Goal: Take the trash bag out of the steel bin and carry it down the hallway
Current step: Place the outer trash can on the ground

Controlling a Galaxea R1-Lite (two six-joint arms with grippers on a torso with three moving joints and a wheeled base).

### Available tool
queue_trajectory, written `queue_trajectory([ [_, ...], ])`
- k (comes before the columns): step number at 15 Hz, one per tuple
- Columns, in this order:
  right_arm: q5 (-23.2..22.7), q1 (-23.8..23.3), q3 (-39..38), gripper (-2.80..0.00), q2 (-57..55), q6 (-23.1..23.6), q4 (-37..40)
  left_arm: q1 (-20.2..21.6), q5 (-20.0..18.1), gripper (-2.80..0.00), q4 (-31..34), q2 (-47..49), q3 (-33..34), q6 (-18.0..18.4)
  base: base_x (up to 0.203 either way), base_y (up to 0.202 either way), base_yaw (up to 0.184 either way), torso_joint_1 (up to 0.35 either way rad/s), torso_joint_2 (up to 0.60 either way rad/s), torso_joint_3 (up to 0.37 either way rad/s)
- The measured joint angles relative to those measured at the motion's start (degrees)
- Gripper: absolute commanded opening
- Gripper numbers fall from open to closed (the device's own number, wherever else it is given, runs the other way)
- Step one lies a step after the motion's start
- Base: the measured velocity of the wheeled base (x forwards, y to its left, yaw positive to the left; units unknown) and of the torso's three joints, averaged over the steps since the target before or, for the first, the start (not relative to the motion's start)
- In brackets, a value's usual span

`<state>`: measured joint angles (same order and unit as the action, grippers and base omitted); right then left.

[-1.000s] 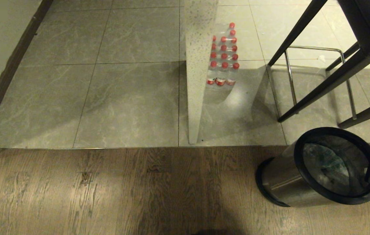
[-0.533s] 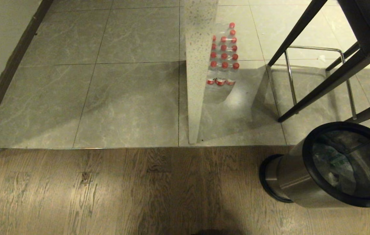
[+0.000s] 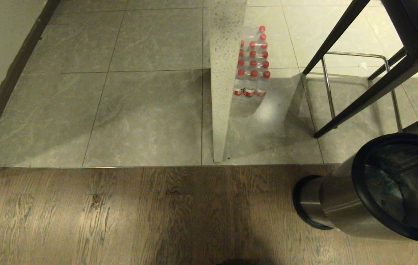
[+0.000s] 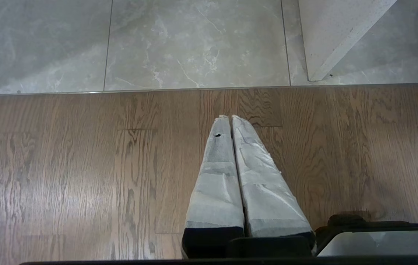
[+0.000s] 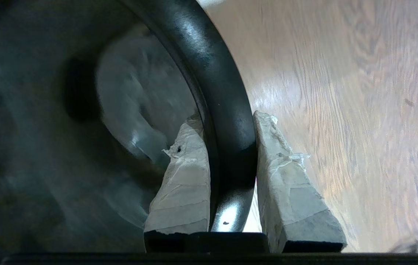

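Two arms are at hand: the left gripper [image 4: 231, 119] hangs idle over the wooden floor [image 3: 120, 217], jaws pressed together. Rightward, past the pale pillar [image 3: 223, 81] and the pack of red-capped bottles [image 3: 253, 62], the steel bin [image 3: 345, 206] tilts at the floor's right edge. The right gripper [image 5: 229, 117] has its jaws clamped on the bin's black rim [image 5: 227, 121], one finger inside, with the trash bag [image 3: 385, 187] crumpled within.

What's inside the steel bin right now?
Crinkled translucent trash bag lines the steel bin; the right hand straddles its black rim, one finger inside. The bottom is too dark to see.
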<state>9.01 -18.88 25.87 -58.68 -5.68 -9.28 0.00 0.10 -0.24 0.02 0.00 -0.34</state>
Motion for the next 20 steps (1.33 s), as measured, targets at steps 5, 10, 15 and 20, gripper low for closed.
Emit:
queue_trajectory([
  [5,-2.2,0.4,4.2,-2.8,5.6,0.3,4.1,0.0,0.0,-2.8,0.0,0.0,0.0,0.0,0.0,0.0,0.0,0.0,0.0,0.0],
  [10,-2.8,2.1,9.8,-2.8,16.0,0.1,20.6,0.0,0.0,-2.8,0.0,0.0,0.0,0.0,0.0,0.0,0.0,0.0,0.0,0.0],
  [15,-6.5,6.3,13.5,-2.8,21.8,-2.1,28.6,0.0,0.0,-2.8,0.0,0.0,0.0,0.0,0.0,0.0,0.0,0.0,0.0,0.0],
  [20,-7.5,12.3,16.4,-2.8,18.0,-5.9,27.8,0.0,0.0,-2.8,0.0,0.0,0.0,0.0,0.0,0.0,0.0,0.0,0.0,0.0],
])
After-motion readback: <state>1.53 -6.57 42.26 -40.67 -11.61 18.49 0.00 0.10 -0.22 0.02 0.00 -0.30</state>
